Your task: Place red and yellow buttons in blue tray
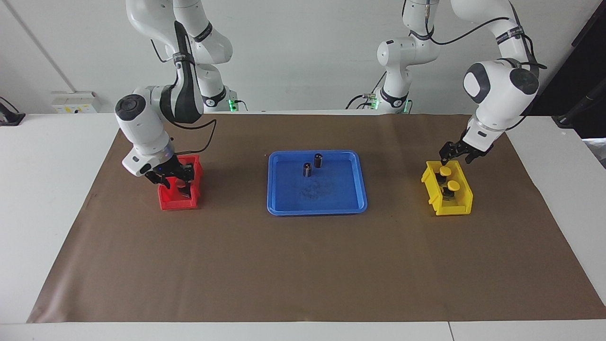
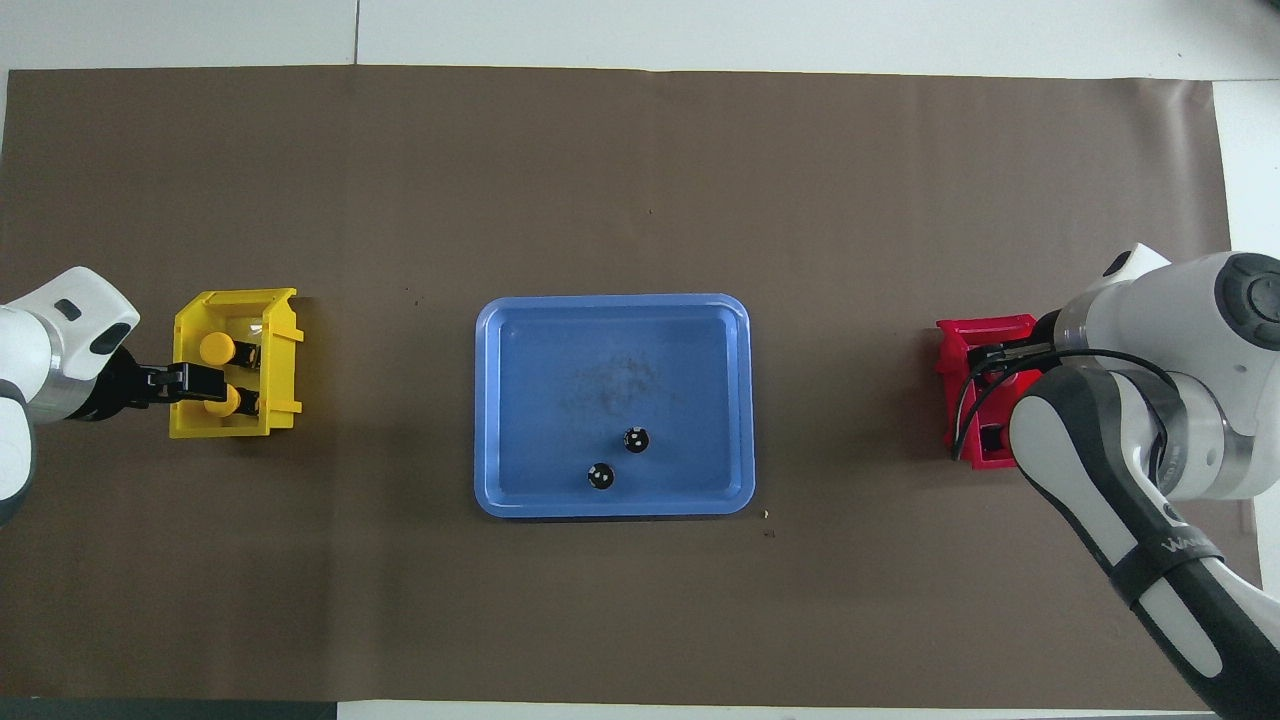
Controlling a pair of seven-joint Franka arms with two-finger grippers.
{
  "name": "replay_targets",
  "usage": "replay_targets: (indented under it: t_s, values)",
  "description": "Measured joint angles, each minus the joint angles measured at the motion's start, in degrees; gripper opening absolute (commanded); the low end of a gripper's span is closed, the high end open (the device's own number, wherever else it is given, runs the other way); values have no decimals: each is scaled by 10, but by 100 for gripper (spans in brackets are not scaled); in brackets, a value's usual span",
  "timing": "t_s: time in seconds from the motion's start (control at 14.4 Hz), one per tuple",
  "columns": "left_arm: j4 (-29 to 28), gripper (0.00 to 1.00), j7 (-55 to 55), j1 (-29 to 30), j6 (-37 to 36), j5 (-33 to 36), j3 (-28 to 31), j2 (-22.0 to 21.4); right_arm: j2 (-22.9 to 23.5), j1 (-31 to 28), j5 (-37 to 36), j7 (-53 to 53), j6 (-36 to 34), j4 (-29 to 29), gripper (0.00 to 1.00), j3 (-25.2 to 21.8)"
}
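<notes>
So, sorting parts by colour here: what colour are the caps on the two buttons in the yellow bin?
Yellow, both caps, clearest in the overhead view.

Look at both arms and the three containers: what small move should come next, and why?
Probably each hand should close on a button and lift. The left hand is at the small yellow plastic bin, over the nearer round yellow-capped button; the right hand is down in the small red plastic bin. The wide blue plastic tray holds only two dark cylinders.
</notes>
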Motion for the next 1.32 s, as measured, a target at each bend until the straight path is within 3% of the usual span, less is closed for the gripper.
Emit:
replay_targets:
  t_s: [0.48, 0.83, 1.11, 1.32]
  values:
    - [0, 72, 0, 0, 23, 0, 0, 21, 0, 0, 0, -10, 2, -6, 45, 0]
    - [0, 73, 0, -1, 24, 0, -2, 31, 0, 3, 0, -12, 3, -6, 26, 1]
    - [-4, 72, 0, -1, 24, 0, -3, 32, 0, 13, 0, -12, 0, -4, 25, 1]
    - [-8, 72, 0, -1, 24, 0, -3, 32, 1, 14, 0, -12, -57, 36, 26, 1]
